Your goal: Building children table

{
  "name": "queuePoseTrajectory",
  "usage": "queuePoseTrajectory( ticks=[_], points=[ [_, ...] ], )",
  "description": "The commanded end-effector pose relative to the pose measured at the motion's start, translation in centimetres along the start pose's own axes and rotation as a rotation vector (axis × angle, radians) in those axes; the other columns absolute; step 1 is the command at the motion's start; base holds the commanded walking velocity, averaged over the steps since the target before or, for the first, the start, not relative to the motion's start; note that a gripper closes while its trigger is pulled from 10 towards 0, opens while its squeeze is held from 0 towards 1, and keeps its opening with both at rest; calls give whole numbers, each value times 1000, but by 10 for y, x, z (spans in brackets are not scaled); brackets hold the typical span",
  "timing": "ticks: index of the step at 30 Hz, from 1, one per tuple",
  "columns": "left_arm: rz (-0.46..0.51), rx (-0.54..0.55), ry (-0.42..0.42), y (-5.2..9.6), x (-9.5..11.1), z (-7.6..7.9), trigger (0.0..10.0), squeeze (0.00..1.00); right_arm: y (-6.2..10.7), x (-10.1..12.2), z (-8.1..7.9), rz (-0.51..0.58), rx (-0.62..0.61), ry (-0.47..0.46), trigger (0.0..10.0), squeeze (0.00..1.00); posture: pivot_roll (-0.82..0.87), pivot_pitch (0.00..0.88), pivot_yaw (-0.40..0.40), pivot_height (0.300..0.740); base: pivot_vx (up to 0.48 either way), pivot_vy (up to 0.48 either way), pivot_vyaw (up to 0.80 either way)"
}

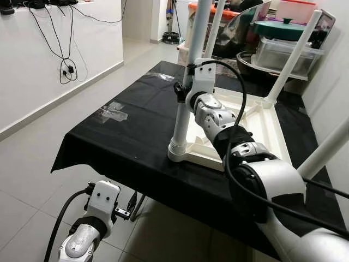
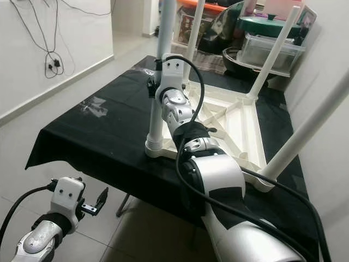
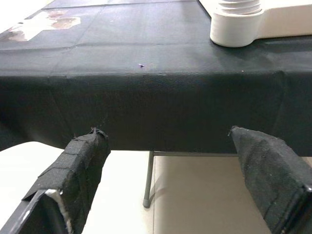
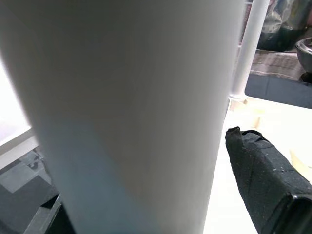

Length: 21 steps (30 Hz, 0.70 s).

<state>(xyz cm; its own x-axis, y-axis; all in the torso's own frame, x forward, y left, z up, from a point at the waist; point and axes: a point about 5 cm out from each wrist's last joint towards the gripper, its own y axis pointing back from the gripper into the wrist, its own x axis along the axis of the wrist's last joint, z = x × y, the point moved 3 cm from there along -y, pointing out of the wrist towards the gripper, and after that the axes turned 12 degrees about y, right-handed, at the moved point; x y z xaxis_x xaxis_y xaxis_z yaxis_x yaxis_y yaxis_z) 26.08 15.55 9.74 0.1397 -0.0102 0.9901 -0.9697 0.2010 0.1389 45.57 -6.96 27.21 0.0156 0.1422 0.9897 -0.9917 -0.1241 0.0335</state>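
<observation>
1. A white children's table (image 1: 256, 131) lies upside down on a larger table covered in a black cloth (image 1: 125, 136), its four white legs pointing up.
2. The near-left leg (image 1: 188, 82) stands upright in its round corner socket (image 1: 179, 150), close to the cloth's front edge.
3. The right gripper (image 1: 182, 87) is up at that leg, about midway along it. In the right wrist view the pale leg (image 4: 122, 112) sits right against the camera with one black finger (image 4: 265, 170) beside it, and the claw is open at the leg.
4. The left gripper (image 2: 98, 204) is just in front of the black-clothed table, about level with its top and over the tiled floor (image 1: 32, 180). Its two padded fingers (image 3: 80, 161) stand well apart, holding nothing.
5. Patches of clear tape (image 1: 112, 113) stick to the cloth on the left side.
6. Behind the table, plastic storage boxes (image 1: 283, 52) and a green lid (image 1: 281, 27) are stacked.
7. Black cables (image 1: 65, 60) dangle down the white wall on the left.
</observation>
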Motion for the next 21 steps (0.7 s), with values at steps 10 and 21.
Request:
queuePoseTrajectory(
  ticks=[10,21],
  points=[
    [-16,-18,-16,-1,-3,1,10000,0,1,14,-3,96,121,-16,10000,0,141,0,-121,740,0,0,0],
    [-16,-19,-18,-1,-3,1,10000,0,2,7,-6,96,209,-5,0,0,141,0,-123,740,0,0,0]
  ],
)
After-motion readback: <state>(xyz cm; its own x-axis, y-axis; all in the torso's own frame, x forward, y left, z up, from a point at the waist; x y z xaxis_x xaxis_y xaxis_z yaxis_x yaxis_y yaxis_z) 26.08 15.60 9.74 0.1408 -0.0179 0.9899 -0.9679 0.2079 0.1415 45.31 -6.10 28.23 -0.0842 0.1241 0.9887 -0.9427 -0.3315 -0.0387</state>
